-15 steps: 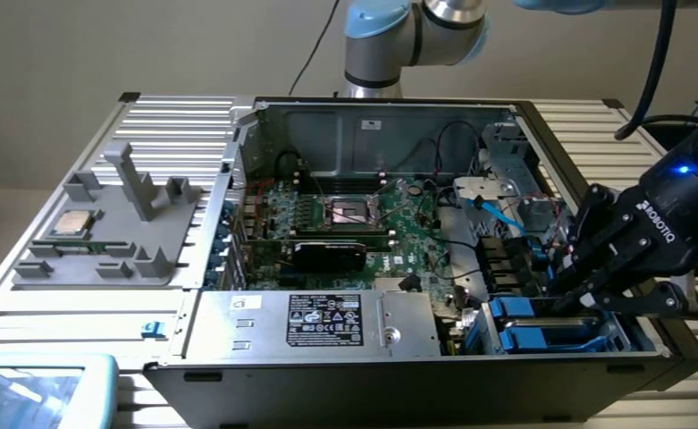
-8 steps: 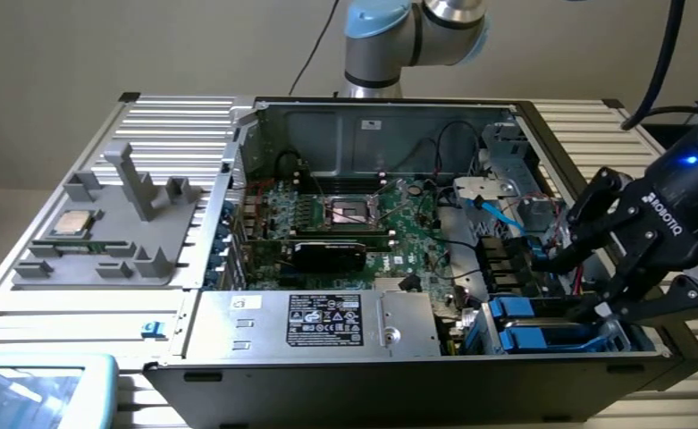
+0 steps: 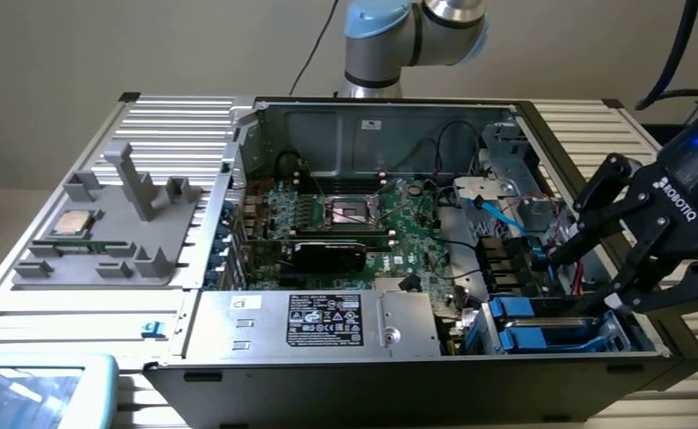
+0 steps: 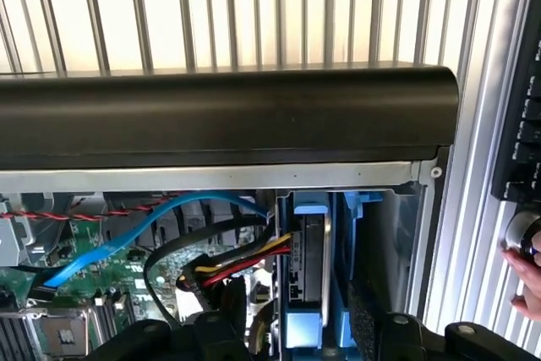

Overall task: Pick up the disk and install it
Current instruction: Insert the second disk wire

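The disk [image 4: 308, 259], grey metal in a bright blue carrier, stands on edge in the drive bay at the corner of the open computer case. In the exterior view its blue carrier [image 3: 527, 309] shows in the bay at the case's front, on the exterior view's right. My gripper [image 3: 599, 279] hangs just above and to the right of the bay. It is open, with its black fingers [image 3: 581, 228] spread wide and nothing between them. It is not touching the disk.
A second blue carrier [image 3: 542, 339] sits beside the disk. Red, yellow and black power wires [image 4: 245, 264] and a blue data cable [image 4: 127, 238] run next to the bay. The black case wall [image 4: 228, 116] borders it. A silver power supply [image 3: 324, 323], a CPU chip [image 3: 74, 223] on a grey fixture, and a hand [image 4: 528, 272] are nearby.
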Tool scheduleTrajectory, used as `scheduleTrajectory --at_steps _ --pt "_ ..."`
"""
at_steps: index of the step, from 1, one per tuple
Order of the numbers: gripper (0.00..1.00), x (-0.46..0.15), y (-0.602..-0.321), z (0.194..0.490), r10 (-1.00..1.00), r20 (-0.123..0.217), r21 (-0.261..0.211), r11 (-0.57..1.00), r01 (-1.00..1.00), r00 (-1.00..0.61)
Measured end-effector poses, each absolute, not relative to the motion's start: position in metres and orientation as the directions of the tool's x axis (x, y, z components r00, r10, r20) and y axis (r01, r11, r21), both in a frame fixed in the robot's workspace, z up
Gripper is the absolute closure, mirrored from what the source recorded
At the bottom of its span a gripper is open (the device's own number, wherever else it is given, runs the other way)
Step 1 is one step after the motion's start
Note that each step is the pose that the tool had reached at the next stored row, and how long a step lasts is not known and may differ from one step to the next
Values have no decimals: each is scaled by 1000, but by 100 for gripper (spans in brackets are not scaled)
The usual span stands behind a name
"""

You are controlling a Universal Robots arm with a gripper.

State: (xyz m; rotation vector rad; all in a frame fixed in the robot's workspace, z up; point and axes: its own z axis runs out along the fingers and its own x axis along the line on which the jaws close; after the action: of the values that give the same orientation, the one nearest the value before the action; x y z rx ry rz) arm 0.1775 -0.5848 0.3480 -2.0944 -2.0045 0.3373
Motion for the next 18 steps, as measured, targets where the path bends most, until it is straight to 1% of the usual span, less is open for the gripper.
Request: scheduleTrajectory --at_steps 5,12,18 --pt "40 176 -585 359 999 -12 -315 -44 948 42" --pt "40 176 -585 390 999 -17 -315 -45 948 42" --pt "40 176 -585 392 999 -17 -315 -45 948 42"
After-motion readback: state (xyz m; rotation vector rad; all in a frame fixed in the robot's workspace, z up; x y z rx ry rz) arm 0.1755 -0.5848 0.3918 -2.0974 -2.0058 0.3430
